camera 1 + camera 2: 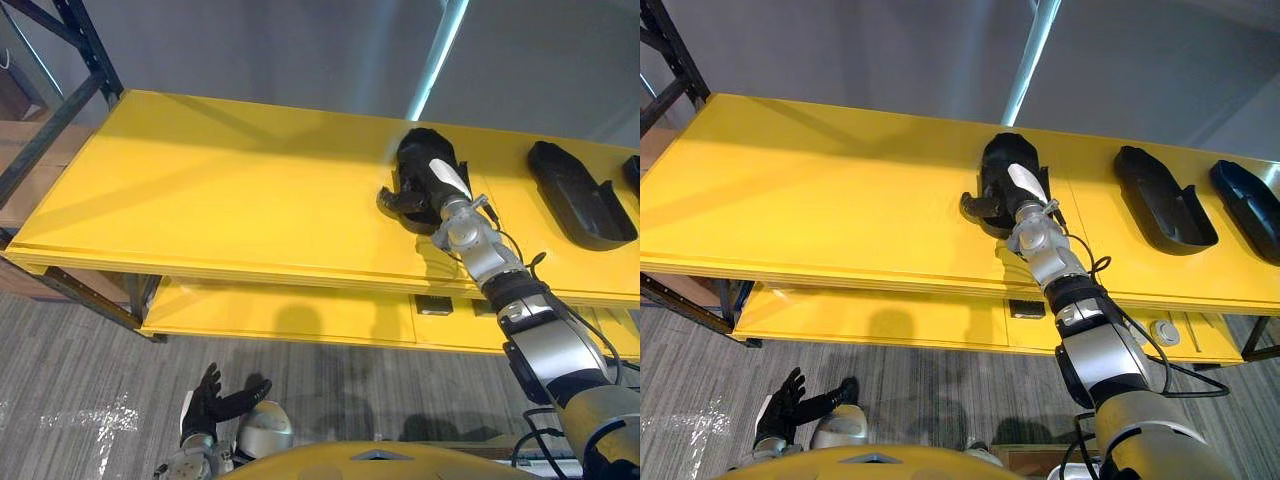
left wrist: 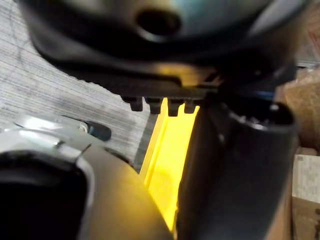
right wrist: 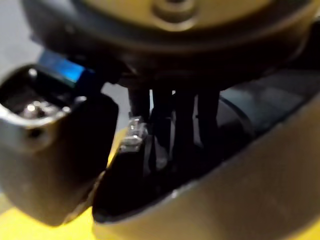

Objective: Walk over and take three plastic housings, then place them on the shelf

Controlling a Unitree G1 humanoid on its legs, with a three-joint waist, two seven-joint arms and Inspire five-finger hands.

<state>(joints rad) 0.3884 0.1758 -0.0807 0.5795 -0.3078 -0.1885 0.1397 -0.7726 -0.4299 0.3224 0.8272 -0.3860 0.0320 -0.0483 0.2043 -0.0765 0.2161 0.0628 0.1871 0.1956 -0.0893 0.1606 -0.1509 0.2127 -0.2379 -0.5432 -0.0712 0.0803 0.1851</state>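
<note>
Right hand (image 1: 434, 184) is on the left housing (image 1: 418, 148) on the yellow shelf (image 1: 230, 190), fingers inside, thumb outside its wall. The middle housing (image 1: 1162, 200) and end housing (image 1: 1250, 208) are already placed, so only letting go looks left. Left hand (image 1: 213, 402) hangs low, spread.

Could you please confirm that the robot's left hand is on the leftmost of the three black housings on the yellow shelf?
Not quite: it is the right hand that is on the leftmost housing of the three on the yellow shelf, as the right eye view shows. The left hand hangs low, open.
</note>
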